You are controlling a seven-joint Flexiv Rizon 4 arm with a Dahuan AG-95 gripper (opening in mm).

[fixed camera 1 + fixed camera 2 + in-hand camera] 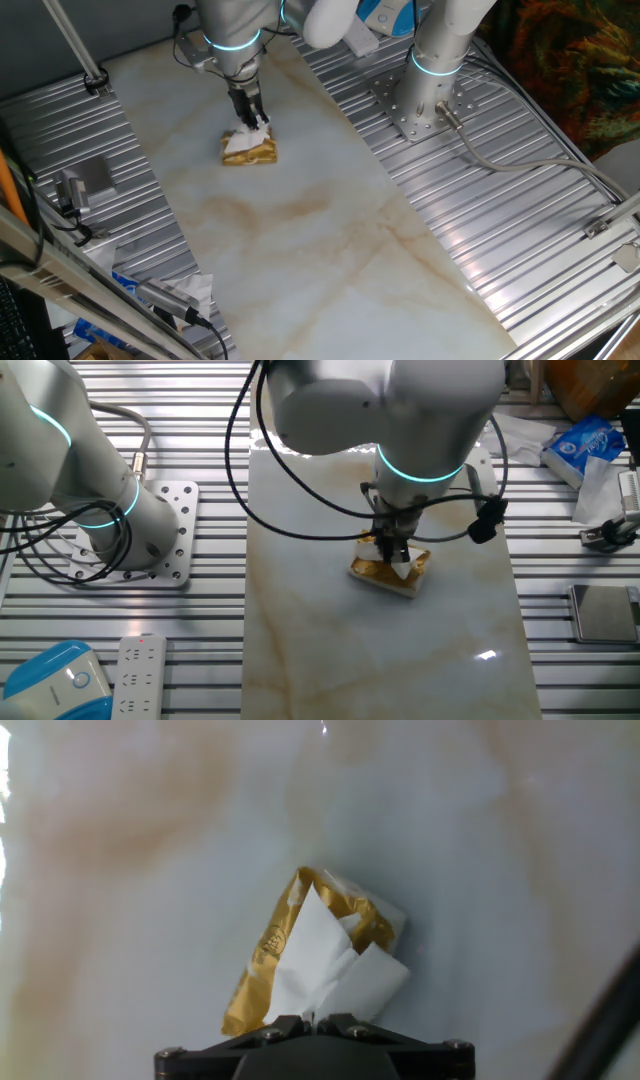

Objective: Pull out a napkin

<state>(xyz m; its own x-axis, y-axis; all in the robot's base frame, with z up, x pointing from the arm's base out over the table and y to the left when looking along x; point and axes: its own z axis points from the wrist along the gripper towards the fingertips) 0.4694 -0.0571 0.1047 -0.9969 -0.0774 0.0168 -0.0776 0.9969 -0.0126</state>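
Tool [312, 1020] body cut off by frame btm; napkin [330, 970] lower end hidden behind tool.

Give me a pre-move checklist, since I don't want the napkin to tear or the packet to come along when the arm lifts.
1. End effector shut on the napkin: ok.
2. Napkin partly out of the gold packet: ok.
3. Packet resting on the marble table: ok.
4. Packet free of the fingers: cannot tell.
5. Nothing holding the packet down: not ok, it may lift too.
6. Space above the packet clear for lifting: ok.

Bright, even overhead light glares off the marble slab [480, 655] and the hand view looks softly blurred.
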